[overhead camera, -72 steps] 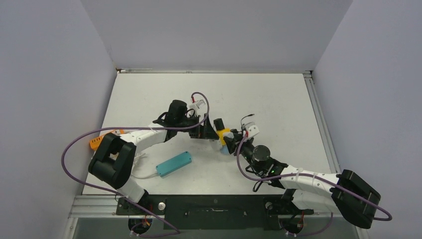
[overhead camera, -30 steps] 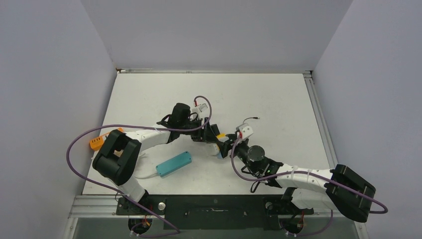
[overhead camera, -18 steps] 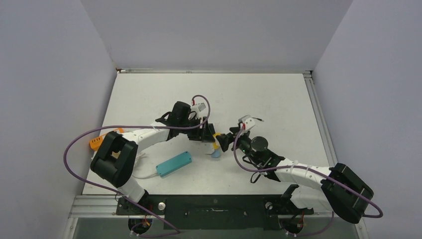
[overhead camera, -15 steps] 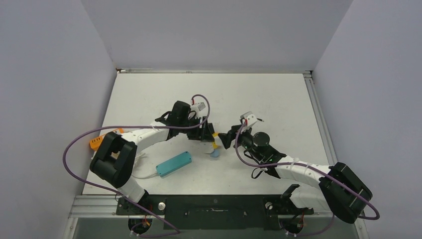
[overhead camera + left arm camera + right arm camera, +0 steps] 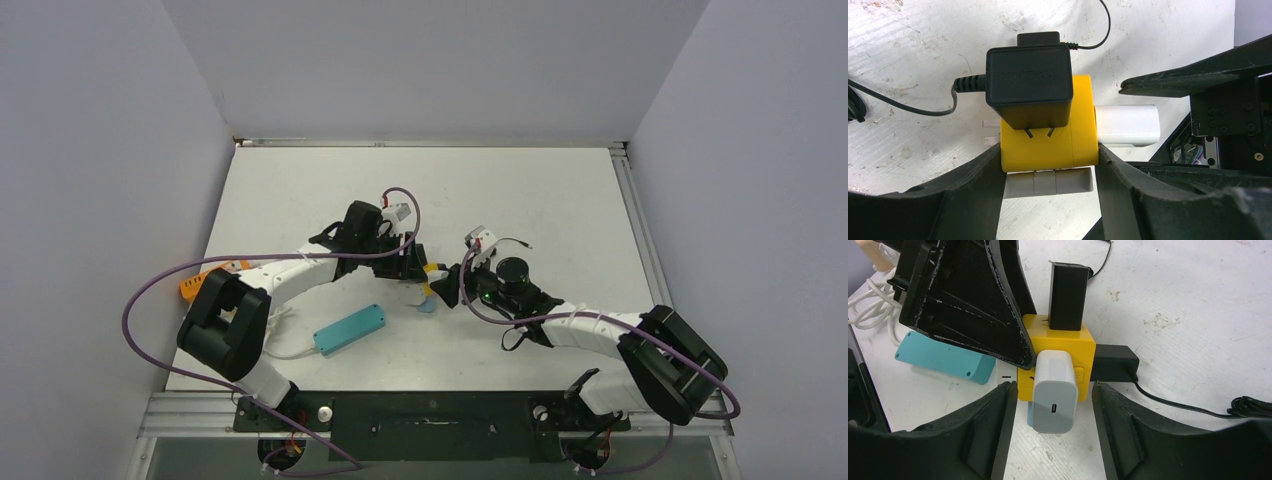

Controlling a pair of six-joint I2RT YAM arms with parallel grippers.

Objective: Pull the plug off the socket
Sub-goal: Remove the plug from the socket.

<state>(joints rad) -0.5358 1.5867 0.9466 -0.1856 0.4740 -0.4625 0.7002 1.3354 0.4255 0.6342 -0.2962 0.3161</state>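
A yellow cube socket [image 5: 1048,150] sits on the table with my left gripper [image 5: 1049,160] shut on its two sides. A black plug [image 5: 1029,80] with a thin cable stands in one face, its two prongs partly showing. A white charger plug [image 5: 1055,375] sticks out of the face toward my right gripper [image 5: 1053,395]. That gripper is open, one finger on each side of the charger with a gap on both sides. A second black plug [image 5: 1113,365] with a cable sits in the socket's [image 5: 1083,347] right face. From above, both grippers meet at the socket [image 5: 432,272].
A teal box [image 5: 349,328] lies near the left of the socket, with a white cable [image 5: 285,320] beside it. An orange object [image 5: 190,285] sits at the table's left edge. Thin black cables trail across the table [image 5: 560,200] behind the socket.
My right gripper let go of the socket, opened, and swung round to face the white charger from the right. The left gripper closed on the socket, shifting it slightly left.
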